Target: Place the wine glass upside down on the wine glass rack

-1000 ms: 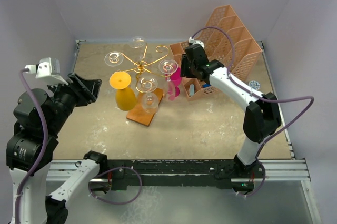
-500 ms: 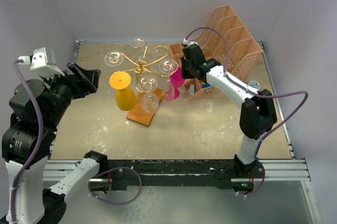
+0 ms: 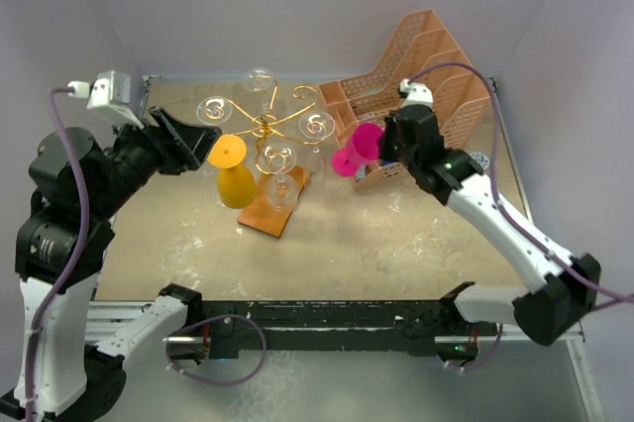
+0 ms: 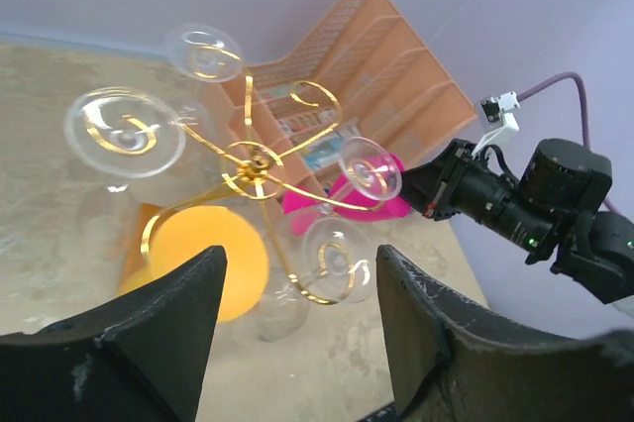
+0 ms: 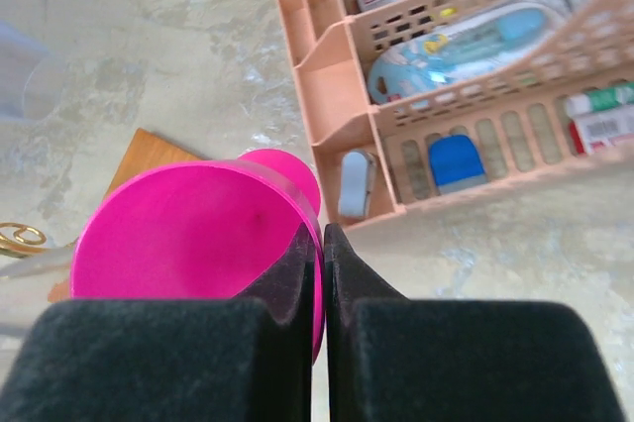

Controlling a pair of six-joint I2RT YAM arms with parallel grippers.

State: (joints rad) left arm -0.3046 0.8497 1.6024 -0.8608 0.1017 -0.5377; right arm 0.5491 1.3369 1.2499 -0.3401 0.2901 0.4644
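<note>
- My right gripper [image 5: 323, 244] is fully closed. The fingers pinch one wall of the pink wine glass [image 5: 198, 234] at the bowl rim, one finger inside the bowl and one outside.
- The pink wine glass hangs tilted on its side. The bowl mouth faces my wrist and the foot points away, toward the wine glass rack [image 3: 265, 127]. The top view suggests it is off the table, between the rack and the peach file organiser [image 3: 416, 95].
- My left gripper [image 4: 297, 259] is spread wide and holds nothing. It hovers just beside the rack, on the side away from the pink glass.
- The rack already carries several clear glasses [image 4: 124, 132] hanging foot-up. A yellow glass [image 3: 235, 172] hangs inverted from one arm. One scroll arm [image 4: 319, 97] at the back appears free.
- Hazard, slip: the grip is a thin pinch on smooth plastic. Turning the wrist to invert the glass could let it pivot or drop.
- Hazard, collision: the leading foot could strike a hanging clear glass and knock it off its arm.
- Hazard, tipping: a sideways push on a wire arm could shift or topple the light rack.
- Hazard, interference: my left fingers sit near the rack and could cross the right arm's approach path.
</note>
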